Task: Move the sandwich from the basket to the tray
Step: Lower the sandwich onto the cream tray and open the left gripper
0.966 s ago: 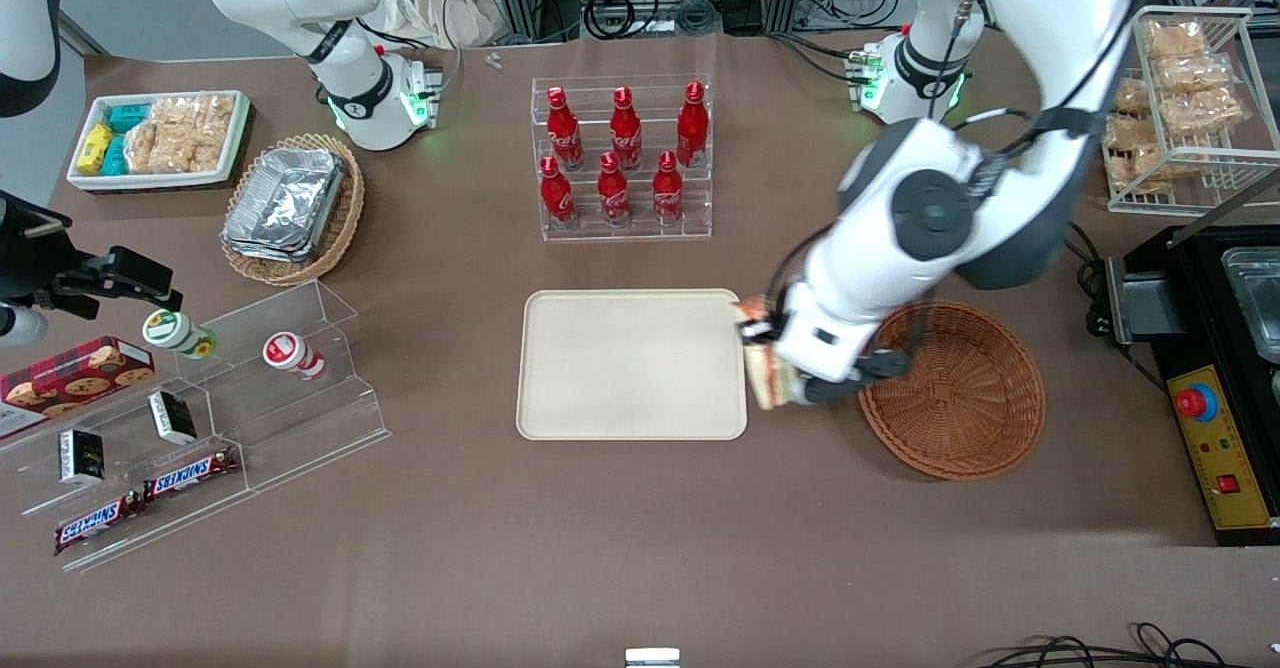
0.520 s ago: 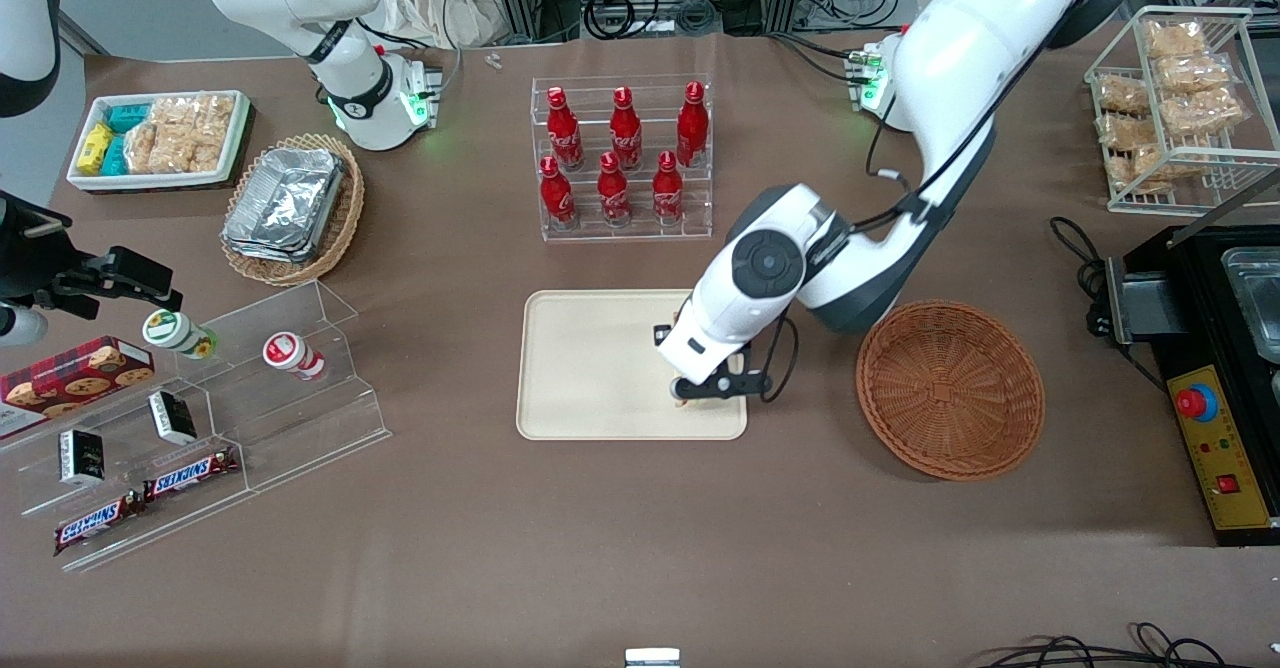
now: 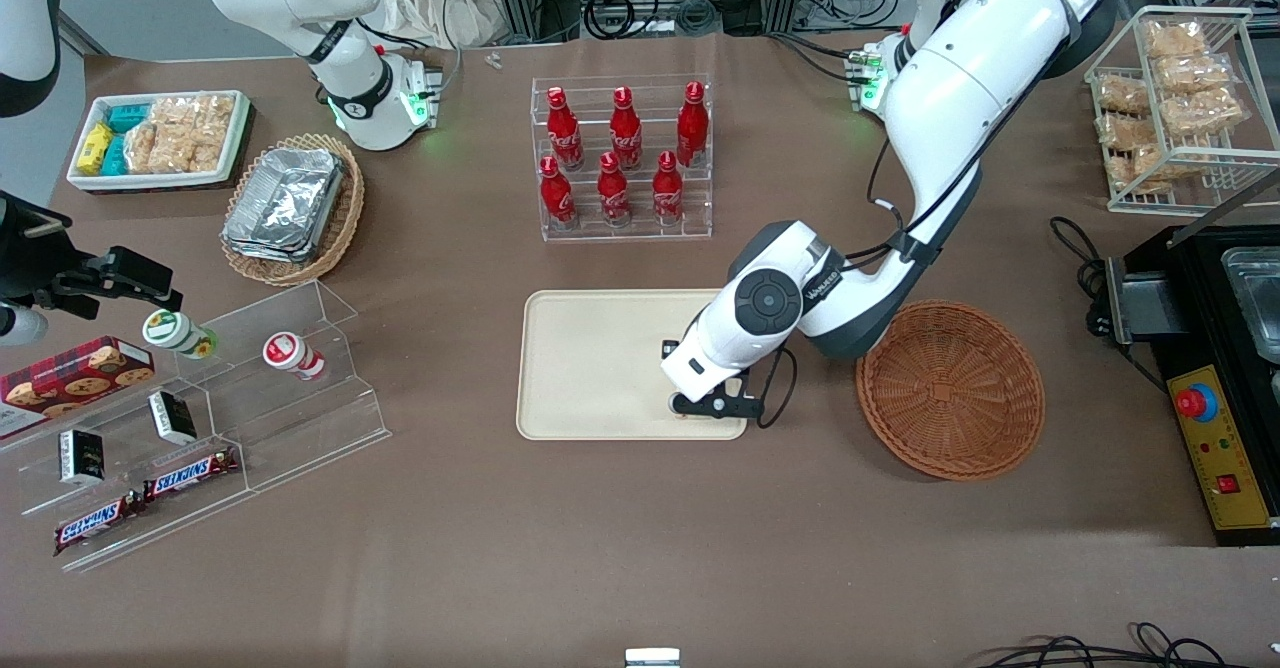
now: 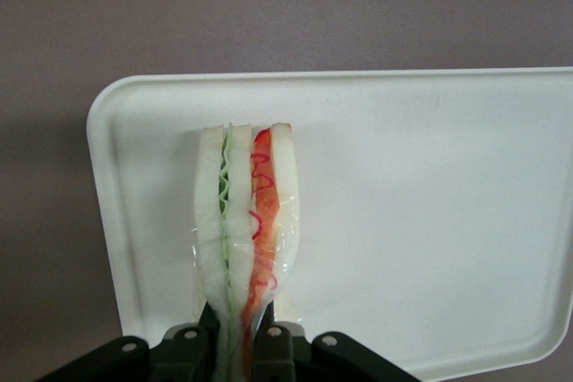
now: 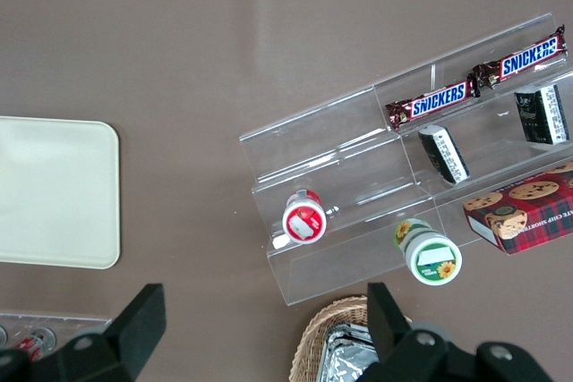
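The sandwich, a clear-wrapped wedge with green and orange-red layers between pale bread, stands on edge in my gripper, which is shut on its narrow end. Under it lies the cream-beige tray, with the sandwich over the area near one rounded corner. In the front view my gripper hangs low over the tray, at the corner nearest the camera on the basket's side, and the wrist hides the sandwich. The reddish-brown wicker basket sits beside the tray toward the working arm's end, with nothing in it.
A clear rack of red bottles stands farther from the camera than the tray. Toward the parked arm's end are a clear stepped stand with snacks, a tan basket of foil containers and a white snack bin. A black appliance stands beside the basket.
My gripper carried the sandwich from the gap between basket and tray to over the tray's near corner. Over the last half second it moved lower.
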`<state>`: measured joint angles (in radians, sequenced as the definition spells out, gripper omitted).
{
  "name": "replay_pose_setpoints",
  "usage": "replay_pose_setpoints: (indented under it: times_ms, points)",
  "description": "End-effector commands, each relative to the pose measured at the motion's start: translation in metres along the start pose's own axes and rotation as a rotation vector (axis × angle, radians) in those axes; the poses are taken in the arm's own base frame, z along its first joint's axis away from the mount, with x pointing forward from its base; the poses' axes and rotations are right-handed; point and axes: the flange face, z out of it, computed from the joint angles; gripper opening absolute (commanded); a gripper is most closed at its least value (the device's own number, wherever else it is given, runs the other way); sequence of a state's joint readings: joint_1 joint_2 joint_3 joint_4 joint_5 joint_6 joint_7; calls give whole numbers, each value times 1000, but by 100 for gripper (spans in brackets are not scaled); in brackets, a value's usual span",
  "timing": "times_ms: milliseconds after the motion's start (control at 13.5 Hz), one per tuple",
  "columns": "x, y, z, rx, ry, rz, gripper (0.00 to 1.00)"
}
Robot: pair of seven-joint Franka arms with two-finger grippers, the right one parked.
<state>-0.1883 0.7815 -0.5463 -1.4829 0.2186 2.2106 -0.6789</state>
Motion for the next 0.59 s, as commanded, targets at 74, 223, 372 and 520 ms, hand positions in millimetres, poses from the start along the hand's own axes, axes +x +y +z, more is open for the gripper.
replay_pose_setpoints:
  times_ms: [74, 223, 372, 520]
  points:
    - [2, -11, 13, 35, -9, -5, 0]
    - [3, -15, 23, 44, -18, -10, 0]
    - [1, -13, 26, 44, -18, -5, 10]
    - [-1, -12, 28, 45, -21, -2, 67]
